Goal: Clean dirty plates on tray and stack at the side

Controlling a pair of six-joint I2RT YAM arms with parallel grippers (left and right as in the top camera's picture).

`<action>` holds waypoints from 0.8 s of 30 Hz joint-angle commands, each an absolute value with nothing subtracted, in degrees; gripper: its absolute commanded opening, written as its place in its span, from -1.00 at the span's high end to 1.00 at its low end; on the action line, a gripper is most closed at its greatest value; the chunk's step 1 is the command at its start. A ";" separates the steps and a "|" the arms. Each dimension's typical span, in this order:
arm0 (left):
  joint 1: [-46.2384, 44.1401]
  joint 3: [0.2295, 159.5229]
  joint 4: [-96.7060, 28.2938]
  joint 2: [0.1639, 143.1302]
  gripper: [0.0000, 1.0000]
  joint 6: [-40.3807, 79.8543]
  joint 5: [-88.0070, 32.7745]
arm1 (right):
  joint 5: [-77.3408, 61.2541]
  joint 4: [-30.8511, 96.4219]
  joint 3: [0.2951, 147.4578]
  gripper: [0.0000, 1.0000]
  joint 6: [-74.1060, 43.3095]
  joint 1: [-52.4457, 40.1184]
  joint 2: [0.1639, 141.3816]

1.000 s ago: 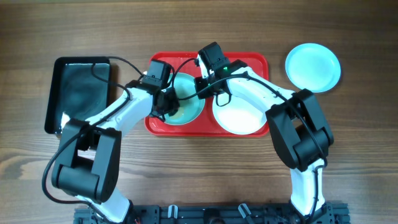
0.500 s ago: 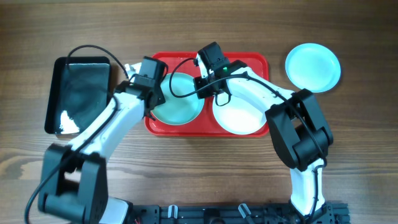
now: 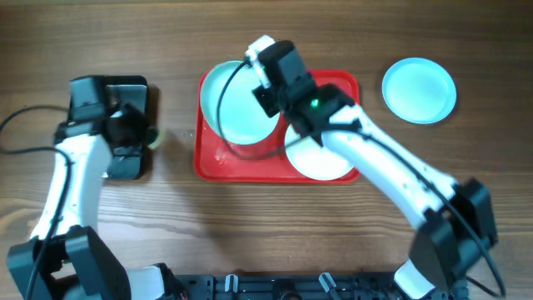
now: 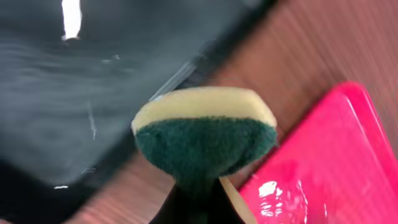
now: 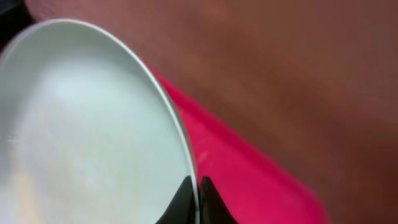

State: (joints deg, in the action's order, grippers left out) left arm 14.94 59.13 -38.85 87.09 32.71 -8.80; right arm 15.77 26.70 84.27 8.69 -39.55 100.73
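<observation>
Right pincer point(image 5: 193, 190) clamped on plate point(image 5: 93, 137) rim, red tray point(image 5: 249, 180) below it. Left pincer point(image 4: 198, 194) clamped on sponge point(image 4: 205, 137), black tray point(image 4: 56, 93) beyond its tips.

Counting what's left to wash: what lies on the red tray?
One white plate, partly under the right arm. The right claw holds an aqua plate above the tray, hiding that corner.

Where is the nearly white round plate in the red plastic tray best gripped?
Probably its thin rim on the near side, pinched from above, one finger inside: the nearly white round plate lies flat in the red plastic tray, and the right arm covers its far edge.
</observation>
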 commanded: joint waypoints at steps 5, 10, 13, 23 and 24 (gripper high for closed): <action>23.55 58.83 -39.94 86.04 0.92 33.47 -11.11 | 48.69 20.08 84.82 0.91 38.11 -49.95 98.63; 23.53 58.83 -39.97 86.04 0.92 33.45 -11.09 | 56.07 10.26 84.82 0.91 58.24 -53.54 98.63; 23.53 58.83 -39.97 86.04 0.92 33.45 -11.09 | 58.92 2.55 84.82 0.91 67.18 -55.27 98.63; 23.53 58.83 -40.12 86.04 0.92 33.26 -11.05 | 58.81 -4.91 84.79 0.91 50.94 -55.11 98.85; 23.53 58.83 -40.14 86.04 0.92 33.28 -11.05 | 51.51 2.35 84.79 0.91 37.76 -52.03 99.00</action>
State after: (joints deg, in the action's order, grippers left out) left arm 23.31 59.09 -40.14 87.09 32.93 -10.41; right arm 59.16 -6.63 84.23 66.74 -57.52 99.20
